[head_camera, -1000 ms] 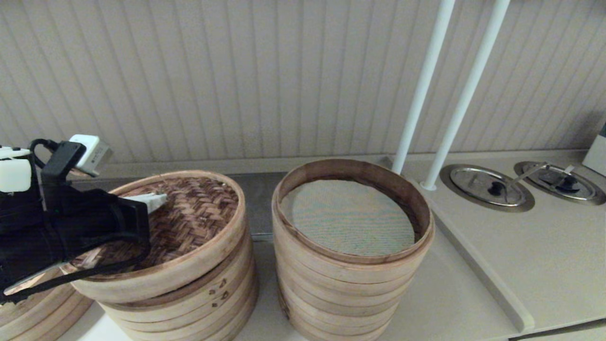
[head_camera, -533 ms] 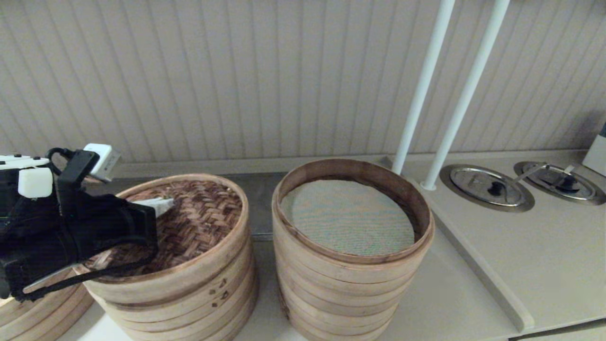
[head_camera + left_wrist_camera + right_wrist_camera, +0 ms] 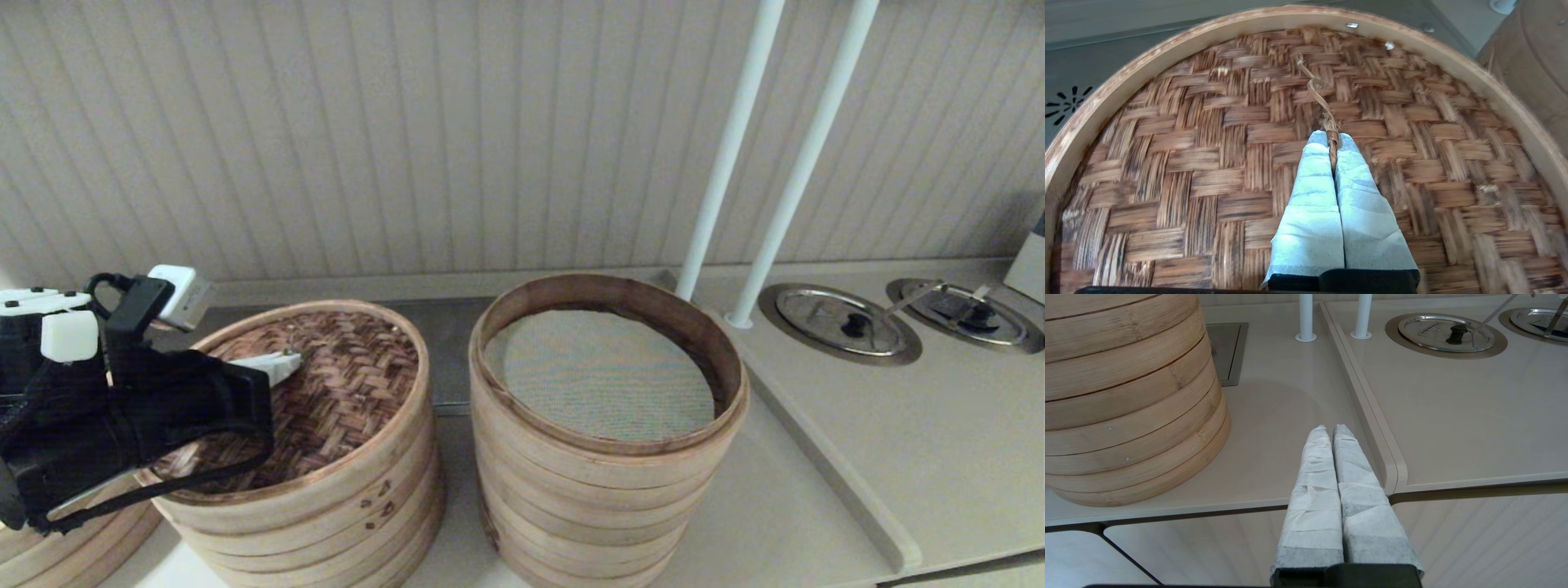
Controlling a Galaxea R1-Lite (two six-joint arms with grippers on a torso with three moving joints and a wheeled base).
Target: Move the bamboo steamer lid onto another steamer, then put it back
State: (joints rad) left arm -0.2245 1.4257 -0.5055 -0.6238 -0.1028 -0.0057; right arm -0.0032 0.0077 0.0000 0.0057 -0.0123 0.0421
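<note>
The bamboo steamer lid (image 3: 351, 392), dark brown and herringbone-woven with a pale band rim, rests level on the shorter steamer (image 3: 351, 514) at the left. My left gripper (image 3: 290, 363) reaches over it and is shut on the small loop (image 3: 1331, 136) at its centre; in the left wrist view the cord stands pinched between the white-wrapped fingers (image 3: 1310, 183). The taller steamer (image 3: 604, 457), lined with grey-green mesh cloth, stands uncovered to the right. My right gripper (image 3: 1331, 430) hangs shut and empty near the counter's front edge, beside that tall stack (image 3: 1126, 396).
Part of a third steamer (image 3: 57, 547) shows at the lower left under my left arm. Two white poles (image 3: 735, 155) rise behind the tall stack. Two round metal lids (image 3: 841, 322) sit recessed in the raised counter at the right.
The lid, tilted and raised one second ago, has come down level onto the shorter left steamer. My left gripper moved slightly right and down with it, still holding the loop.
</note>
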